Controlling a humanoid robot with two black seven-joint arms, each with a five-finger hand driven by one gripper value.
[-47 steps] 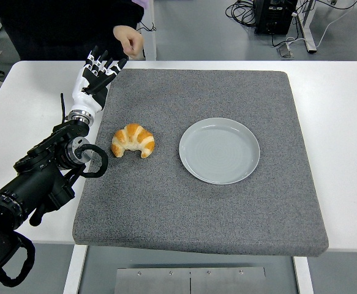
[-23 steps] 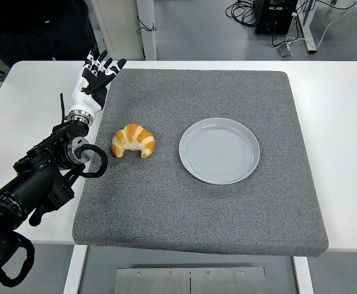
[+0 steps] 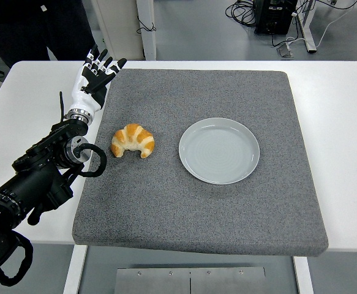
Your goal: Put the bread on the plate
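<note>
A golden croissant (image 3: 133,140) lies on the grey mat (image 3: 196,202), left of centre. To its right sits a pale grey round plate (image 3: 219,150) with nothing on it. My left hand (image 3: 96,72) hovers over the mat's far left corner, well behind the croissant, fingers spread and holding nothing. Its black arm (image 3: 37,177) runs in from the lower left edge. My right arm does not show.
The mat covers most of the white table (image 3: 343,122). A person in dark clothing (image 3: 37,27) stands beyond the table's far left edge. Cables and equipment lie on the floor at the top right.
The person's hand that reached near the table's far edge has pulled back out of view. My left hand has barely moved; croissant and plate stay put.
</note>
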